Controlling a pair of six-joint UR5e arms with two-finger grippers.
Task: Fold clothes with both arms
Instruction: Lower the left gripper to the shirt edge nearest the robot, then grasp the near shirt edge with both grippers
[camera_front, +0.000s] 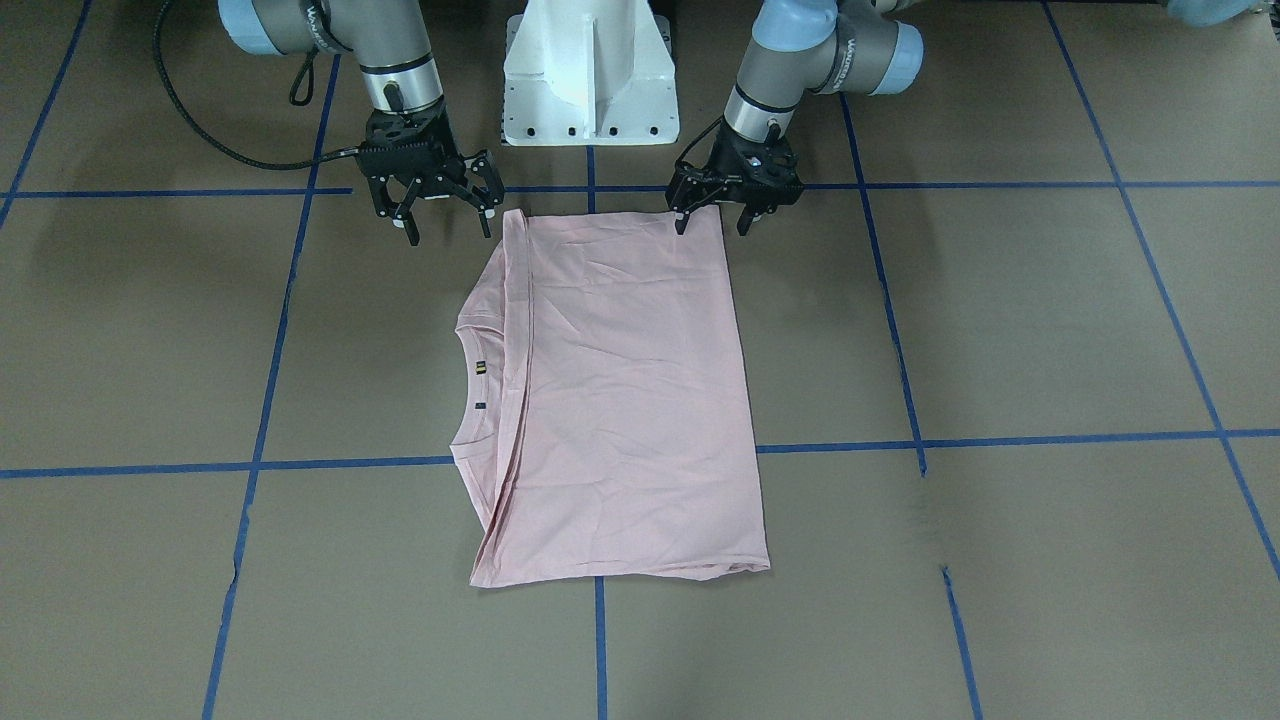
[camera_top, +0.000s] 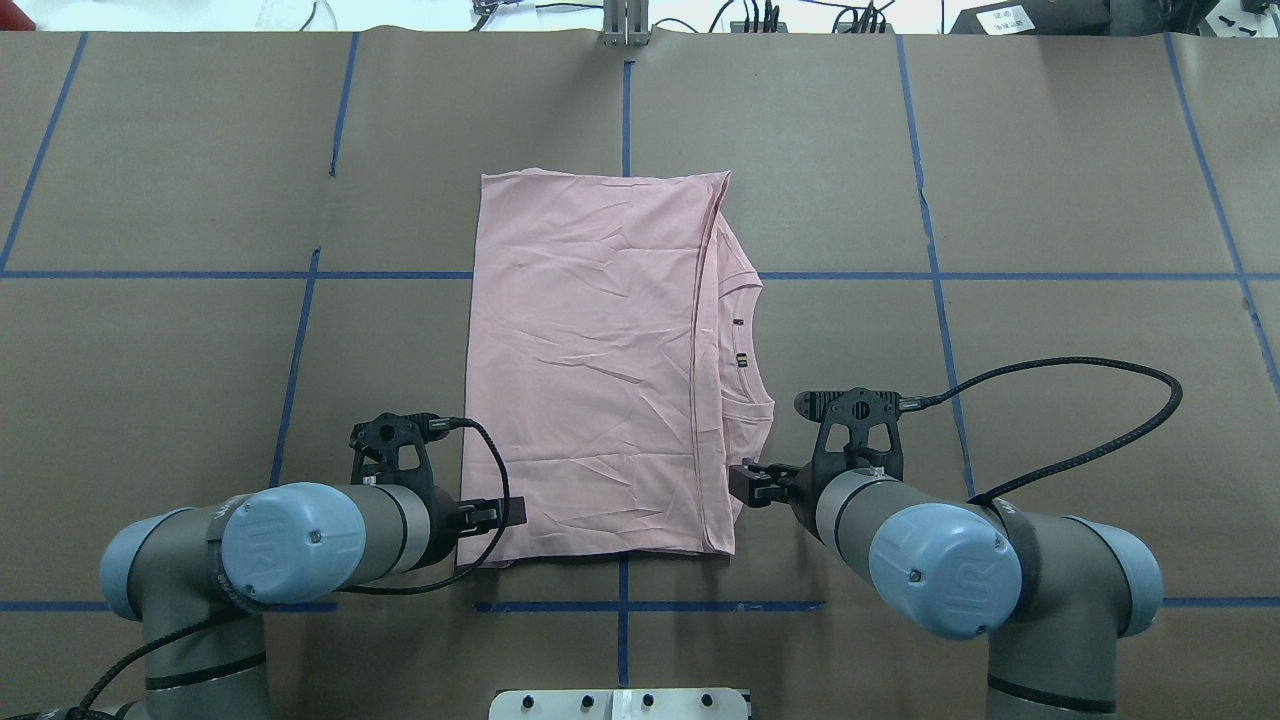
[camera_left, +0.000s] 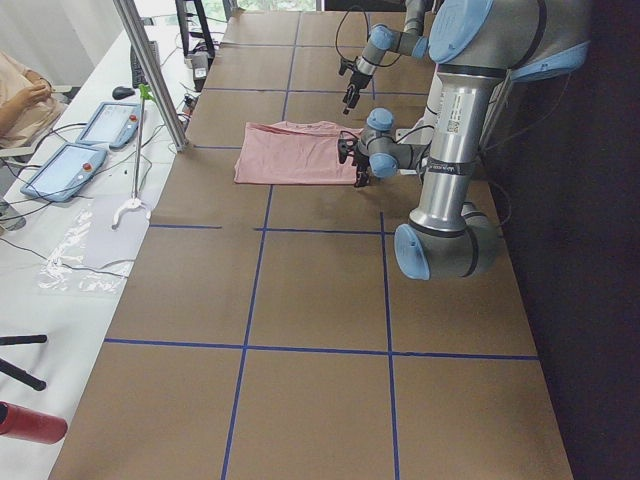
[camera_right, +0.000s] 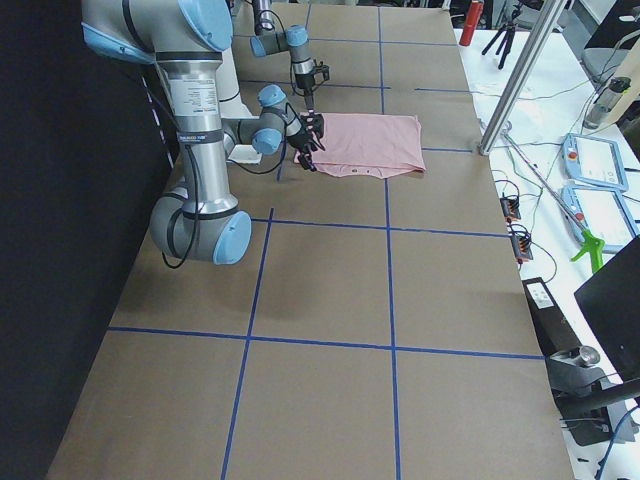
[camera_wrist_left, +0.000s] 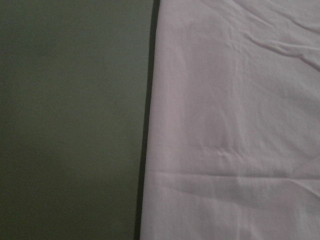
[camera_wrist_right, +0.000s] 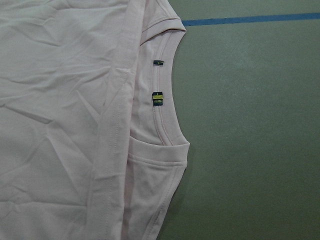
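Robotics lab: a table (camera_top: 150, 150) papered brown and gridded with blue tape (camera_top: 200, 273), with a left arm (camera_top: 300, 540) and a right arm (camera_top: 940, 570) flanking a white pedestal (camera_front: 590, 70). White side benches hold touchscreen pendants (camera_left: 62, 170). A metal post (camera_left: 150, 72) stands at the table's edge, with cables (camera_top: 750, 15) bunched along the far side.

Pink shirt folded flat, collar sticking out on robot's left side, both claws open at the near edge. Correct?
No. The collar sticks out on the robot's right side, by the right claw; the overhead view shows it. The rest stands: the pink shirt is folded flat, and the left claw and right claw are both open at the near edge.
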